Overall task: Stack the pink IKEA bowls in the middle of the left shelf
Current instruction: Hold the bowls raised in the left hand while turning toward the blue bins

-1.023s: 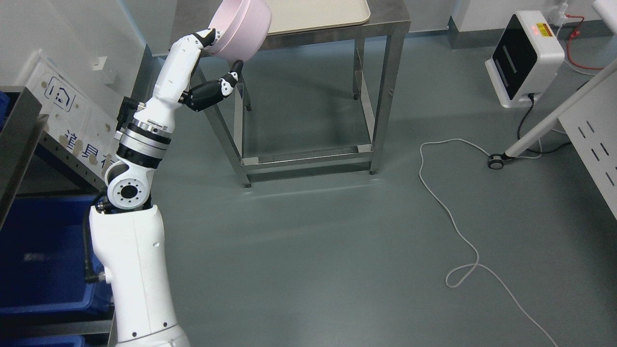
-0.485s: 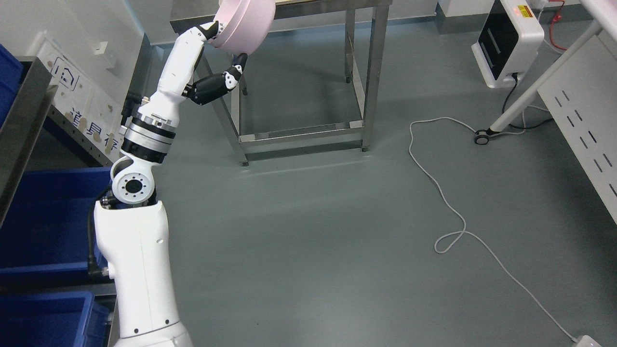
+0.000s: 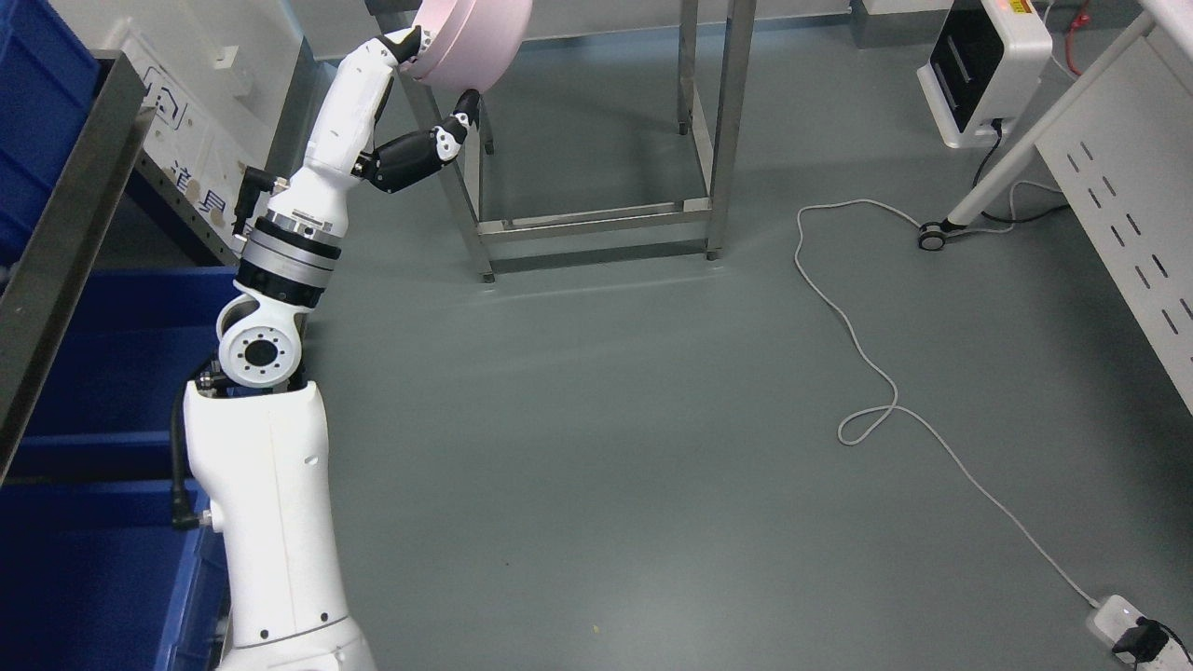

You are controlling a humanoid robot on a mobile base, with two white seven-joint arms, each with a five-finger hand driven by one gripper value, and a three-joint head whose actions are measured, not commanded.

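Up at the top edge of my view, my left hand (image 3: pixel 424 89) has a pink bowl (image 3: pixel 475 42) in its grasp. One black-tipped finger (image 3: pixel 407 47) is curled against the bowl's rim on its left side, and my thumb (image 3: pixel 461 110) presses up against the bowl's underside from below, so the bowl is pinched between them and tilted, its upper part cut off by the frame. Just behind and beside my fingers stand the legs of a steel table (image 3: pixel 713 140), its lower crossbars below and to the right of my thumb. Well to the left of my hand, a metal shelf frame (image 3: pixel 65 252) runs diagonally, with blue bins (image 3: pixel 84 391) under it, near my forearm and elbow. Far to the right of my fingers, a grey cable (image 3: pixel 867 363) loops across the floor, and a white-and-black appliance (image 3: pixel 983 70) stands well apart.
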